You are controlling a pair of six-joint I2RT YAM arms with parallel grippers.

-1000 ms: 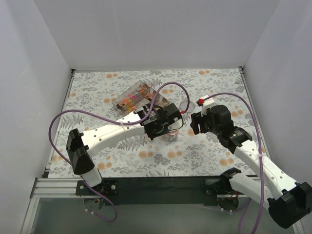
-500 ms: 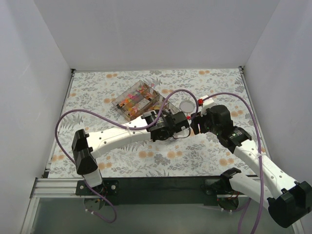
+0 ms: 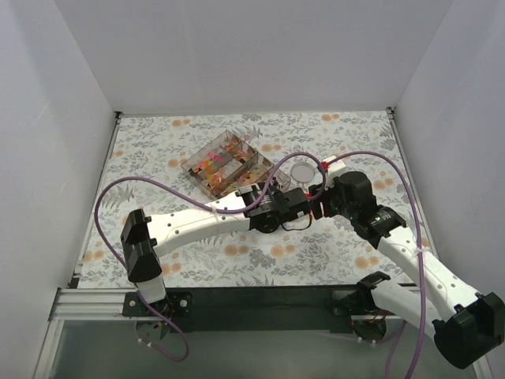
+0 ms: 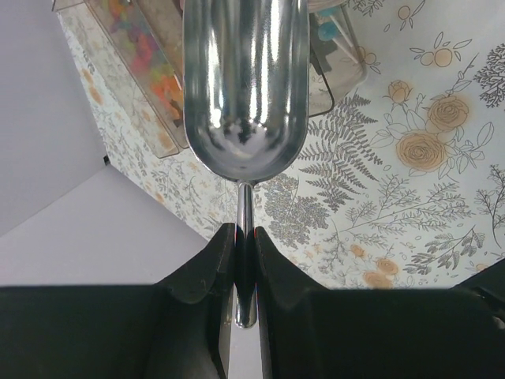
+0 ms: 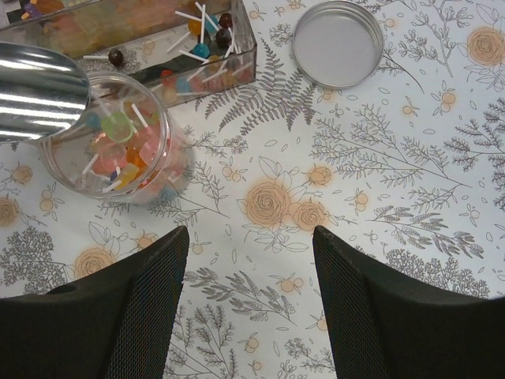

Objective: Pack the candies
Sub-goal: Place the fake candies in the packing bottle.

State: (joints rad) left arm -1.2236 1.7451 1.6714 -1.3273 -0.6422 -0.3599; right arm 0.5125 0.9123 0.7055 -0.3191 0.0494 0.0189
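- The left jaws are nearly closed, pinching the thin handle of the metal scoop (image 4: 245, 79). The handle runs straight out between them, and the bowl sits just ahead, showing bare shiny metal.
- The right jaws stand wide apart with nothing held. Only the flower-printed counter (image 5: 410, 197) shows between the two black fingers (image 5: 142, 316).
- Ahead and to the left of the right jaws stands a clear round jar (image 5: 177, 170), upright and uncapped.
- Some of the candies (image 5: 126, 146) lie inside it, mixed colours with white sticks.
- The scoop's mouth overlaps the jar's rim on the side away from the right jaws. Whether metal touches glass cannot be told.
- Further ahead of the right jaws, just past the jar, lies a clear box (image 5: 237, 67) holding more candies.
- From the left jaws, this box lies beyond the scoop's bowl and off to the left.
- A round metal lid (image 5: 338, 43) lies flat on the counter, hollow side up. It is ahead of the right jaws on their right-finger side, near the box but apart from it.
- Seen from above, the two sets of jaws face each other at close range, the jar hidden beneath them.
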